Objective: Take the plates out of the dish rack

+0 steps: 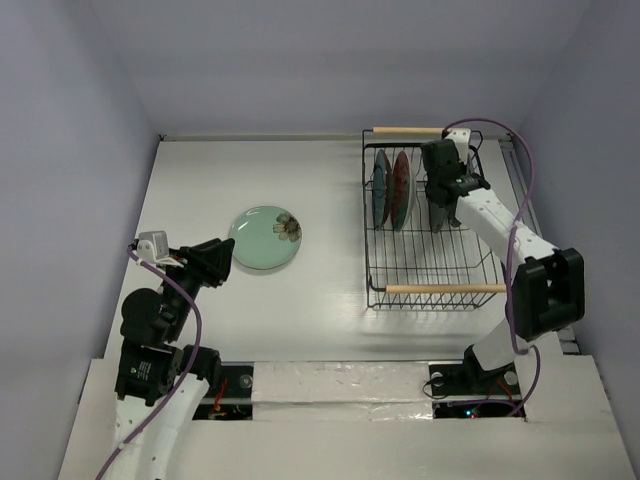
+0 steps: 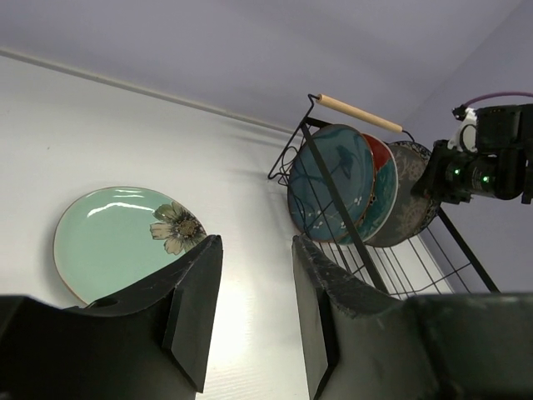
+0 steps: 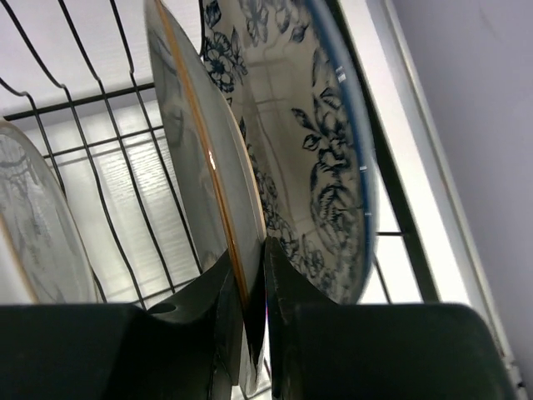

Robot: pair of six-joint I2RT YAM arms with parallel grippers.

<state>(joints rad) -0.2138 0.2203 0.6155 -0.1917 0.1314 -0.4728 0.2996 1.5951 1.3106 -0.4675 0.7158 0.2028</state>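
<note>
The pale green flower plate (image 1: 265, 237) lies flat on the table left of centre, and shows in the left wrist view (image 2: 112, 237). The black wire dish rack (image 1: 445, 289) stands at the right. In it the dark teal plate (image 1: 380, 188), the red plate (image 1: 401, 188) and the grey plate (image 2: 410, 204) stand on edge. My right gripper (image 1: 445, 182) is inside the rack, shut (image 3: 248, 250) on the rim of the grey plate (image 3: 196, 158). The white-blue floral plate (image 3: 321, 150) stands just right of it. My left gripper (image 1: 215, 262) is open and empty (image 2: 256, 242), near the green plate.
The rack has two wooden bar handles, far (image 1: 405, 130) and near (image 1: 445, 289). The near half of the rack holds no plates. Grey walls close the table at the back and both sides. The rack's black frame (image 3: 395, 187) runs close to the floral plate.
</note>
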